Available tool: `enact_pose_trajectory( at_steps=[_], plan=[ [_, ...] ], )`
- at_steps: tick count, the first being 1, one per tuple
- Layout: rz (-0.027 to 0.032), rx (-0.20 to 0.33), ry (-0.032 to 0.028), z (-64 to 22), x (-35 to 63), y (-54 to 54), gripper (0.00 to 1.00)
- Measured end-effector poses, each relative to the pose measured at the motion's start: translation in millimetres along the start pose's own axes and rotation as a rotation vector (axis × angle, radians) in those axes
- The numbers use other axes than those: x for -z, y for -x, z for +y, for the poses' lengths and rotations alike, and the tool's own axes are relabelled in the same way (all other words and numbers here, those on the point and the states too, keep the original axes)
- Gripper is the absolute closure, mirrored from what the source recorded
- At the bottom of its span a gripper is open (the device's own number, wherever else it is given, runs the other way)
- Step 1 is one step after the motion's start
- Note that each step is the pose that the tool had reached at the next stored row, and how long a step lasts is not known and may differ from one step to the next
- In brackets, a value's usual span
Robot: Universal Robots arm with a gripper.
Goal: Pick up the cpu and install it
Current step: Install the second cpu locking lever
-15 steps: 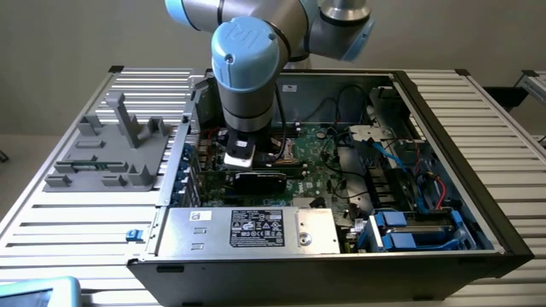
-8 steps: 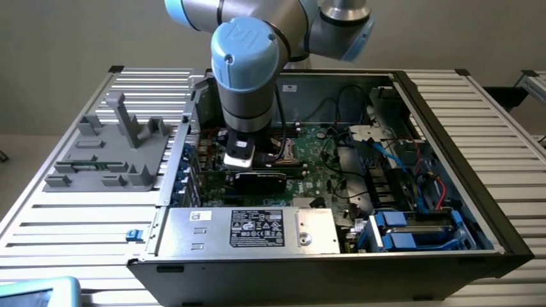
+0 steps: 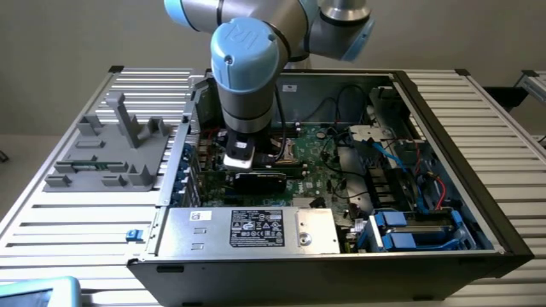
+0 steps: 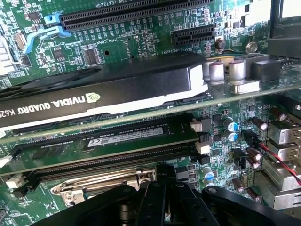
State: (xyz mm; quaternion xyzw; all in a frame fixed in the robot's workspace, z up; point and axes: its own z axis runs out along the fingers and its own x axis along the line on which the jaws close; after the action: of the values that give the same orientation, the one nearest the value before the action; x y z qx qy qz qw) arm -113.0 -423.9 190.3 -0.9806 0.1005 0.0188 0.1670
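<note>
arm (image 3: 247, 77) over open computer case (image 3: 444, 147), motherboard (image 3: 320, 173) inside, plastic tray (image 3: 111, 150) at exterior view's left

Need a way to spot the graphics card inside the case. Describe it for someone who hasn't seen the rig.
Start at the open computer case on the slatted table and find the green motherboard on its floor. Just below the arm's wrist, a black slab stands on edge across that board: the graphics card. Unlike the RAM stick alongside, it is thick, shrouded and marked NVIDIA Quadro.
</note>
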Motion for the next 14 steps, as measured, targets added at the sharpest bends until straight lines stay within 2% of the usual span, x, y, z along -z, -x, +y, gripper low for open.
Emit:
enact_pose_trajectory(
  at_steps=[5,11,14],
  plan=[
    [-0.0005,0.001,0.0000,0.1,2.8,2.7,0.89],
    [-0.0010,0.003,0.0001,-5.4,19.1,4.7,0.89],
    [-0.0010,0.003,0.0001,-7.3,23.8,3.5,0.89]
  ],
)
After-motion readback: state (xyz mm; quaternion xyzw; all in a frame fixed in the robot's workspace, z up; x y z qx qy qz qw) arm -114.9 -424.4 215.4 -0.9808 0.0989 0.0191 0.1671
